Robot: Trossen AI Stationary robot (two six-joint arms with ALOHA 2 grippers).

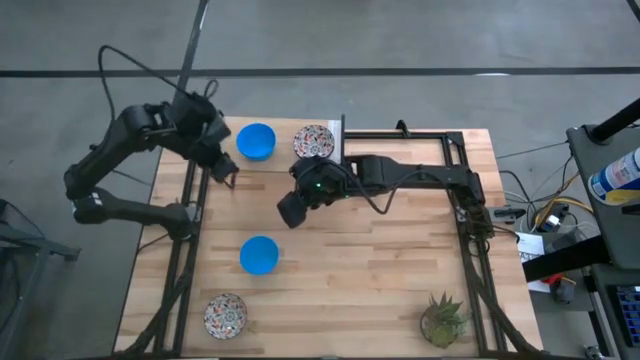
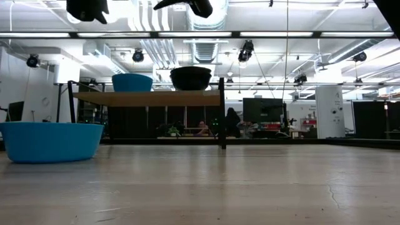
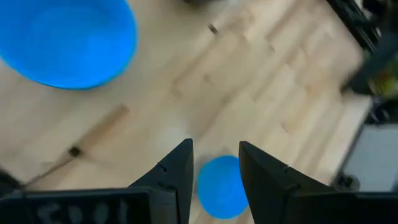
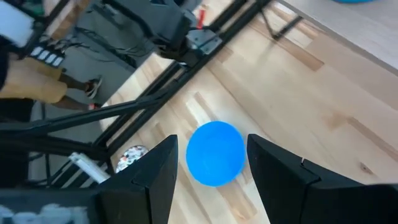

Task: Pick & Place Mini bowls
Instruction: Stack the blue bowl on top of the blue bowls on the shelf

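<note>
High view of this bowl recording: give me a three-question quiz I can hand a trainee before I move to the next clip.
1. How many mini bowls show on the table in the high view?
2. True or false: the right gripper is holding a bowl.
3. Which thing stands nearest the table corner by the right arm's base side? A) patterned bowl B) potted plant C) blue bowl

Key:
1. Four: a blue bowl and a patterned bowl at the far edge, a blue bowl mid-table, a patterned bowl at the near edge.
2. False: its fingers are open and empty, as are those of the left gripper.
3. B
</note>
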